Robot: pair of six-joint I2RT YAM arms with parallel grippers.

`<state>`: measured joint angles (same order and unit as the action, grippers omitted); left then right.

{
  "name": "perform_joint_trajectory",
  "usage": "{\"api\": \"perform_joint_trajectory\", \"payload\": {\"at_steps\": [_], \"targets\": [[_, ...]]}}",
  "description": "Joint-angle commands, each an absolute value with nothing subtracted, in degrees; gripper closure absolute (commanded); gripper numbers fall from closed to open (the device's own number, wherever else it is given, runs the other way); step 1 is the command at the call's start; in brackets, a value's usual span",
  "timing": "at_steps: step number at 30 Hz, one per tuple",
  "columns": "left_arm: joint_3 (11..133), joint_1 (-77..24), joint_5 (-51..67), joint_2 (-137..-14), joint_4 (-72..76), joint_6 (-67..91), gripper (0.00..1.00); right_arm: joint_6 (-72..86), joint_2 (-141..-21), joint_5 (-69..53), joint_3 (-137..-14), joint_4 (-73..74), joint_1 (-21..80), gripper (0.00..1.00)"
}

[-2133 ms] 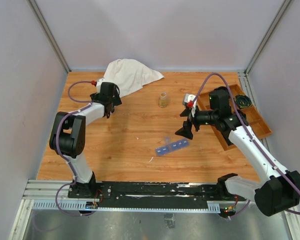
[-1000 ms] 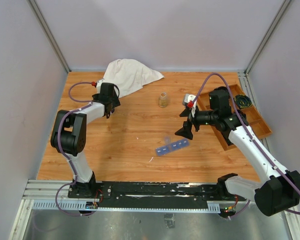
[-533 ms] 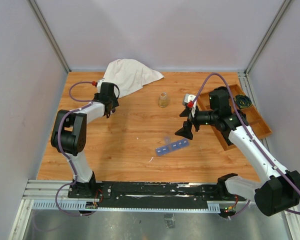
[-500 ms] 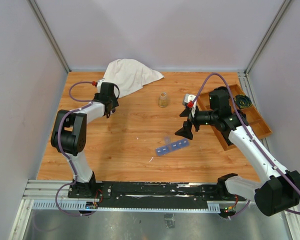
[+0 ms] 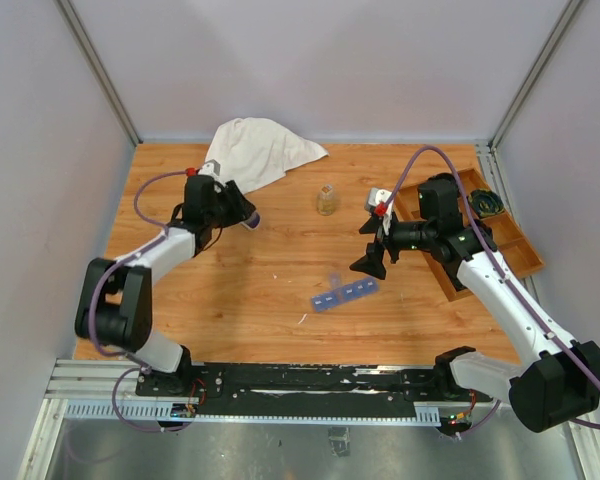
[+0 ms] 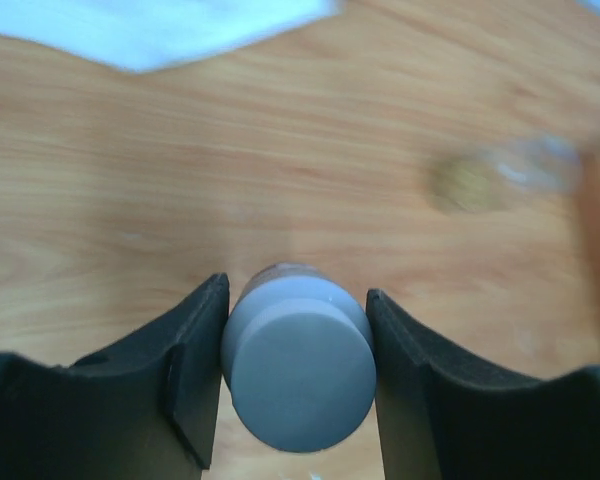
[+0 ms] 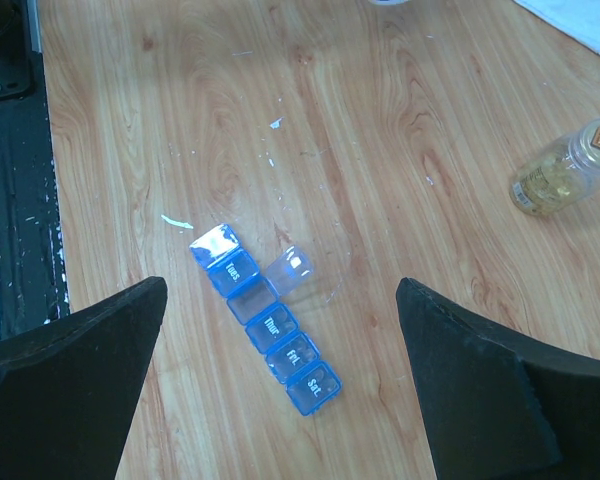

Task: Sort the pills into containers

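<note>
While the jaws of the left gripper (image 6: 295,300) pinch a grey-capped round bottle (image 6: 298,375) — its body mostly hidden behind the cap — those of the right gripper (image 5: 372,258) hang spread wide above the narrow translucent blue pill-organizer strip (image 7: 268,330) on the wooden tabletop (image 7: 380,120). One lid (image 7: 288,272) stands open; contents cannot be made out. A clear pill bottle (image 7: 563,166) lies well apart — blurred in the left wrist view.
</note>
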<state>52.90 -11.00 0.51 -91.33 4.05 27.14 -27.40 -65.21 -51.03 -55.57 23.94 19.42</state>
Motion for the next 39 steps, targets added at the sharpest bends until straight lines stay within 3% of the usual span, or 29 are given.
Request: {"api": "perform_joint_trajectory", "payload": {"at_steps": [1,5,7,9,15,33,39], "targets": [[42.05,-16.54,32.70,-77.03,27.33,33.09,1.00,-28.51,-64.46,-51.59,-55.81,24.43,18.64,0.00],[40.70,-20.63,22.54,-73.14,22.12,30.15,1.00,-29.29,-64.35,-52.35,-55.93,24.74,18.70,0.00],[42.18,-20.81,23.64,-75.26,19.58,31.35,1.00,-30.07,-63.90,-53.48,-55.71,24.66,18.64,0.00],[42.22,-22.69,28.26,-76.28,22.19,34.58,1.00,-31.43,-63.18,-54.60,-55.01,24.11,18.64,0.00],[40.99,-33.36,23.06,-72.18,25.85,35.18,1.00,-36.35,-59.44,-60.34,-50.40,18.08,18.68,0.01],[23.70,-44.34,6.99,-59.33,41.20,43.30,1.00,-44.84,-57.07,-69.08,-47.25,20.02,18.85,0.01],[21.36,-45.32,6.65,-58.51,43.09,44.57,1.00,-45.42,-57.04,-69.00,-46.94,20.02,19.38,0.02]]}}
